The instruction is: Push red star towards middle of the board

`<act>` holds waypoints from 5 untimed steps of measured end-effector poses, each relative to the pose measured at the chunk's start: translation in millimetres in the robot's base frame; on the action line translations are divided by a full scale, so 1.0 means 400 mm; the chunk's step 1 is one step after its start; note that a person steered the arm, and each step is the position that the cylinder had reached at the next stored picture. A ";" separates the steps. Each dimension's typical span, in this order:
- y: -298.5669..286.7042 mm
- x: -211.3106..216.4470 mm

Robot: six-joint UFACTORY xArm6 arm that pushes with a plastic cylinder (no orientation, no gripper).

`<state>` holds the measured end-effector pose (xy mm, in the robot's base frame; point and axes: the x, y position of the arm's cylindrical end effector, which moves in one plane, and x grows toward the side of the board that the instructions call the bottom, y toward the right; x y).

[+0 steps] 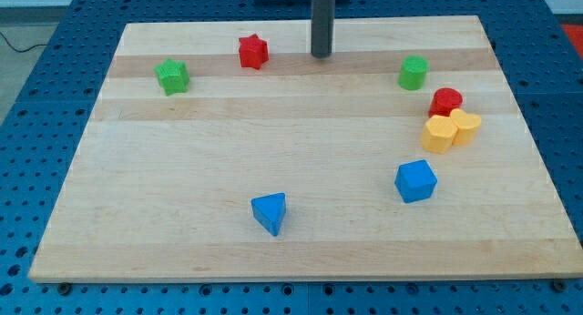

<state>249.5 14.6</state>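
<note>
The red star [252, 52] lies near the view's top, left of centre, on the wooden board [301, 151]. My tip [322, 55] touches the board to the star's right, a clear gap apart from it. The dark rod rises straight up out of the view's top edge.
A green star [171, 76] lies at the upper left. A green cylinder [414, 73] sits at the upper right. Below it a red round block [446, 102] touches two yellow blocks [440, 133] [466, 127]. A blue cube [416, 180] and a blue triangle [271, 212] lie lower down.
</note>
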 end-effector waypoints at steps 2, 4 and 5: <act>-0.300 -0.030; -0.059 0.223; 0.040 0.263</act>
<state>354.8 30.8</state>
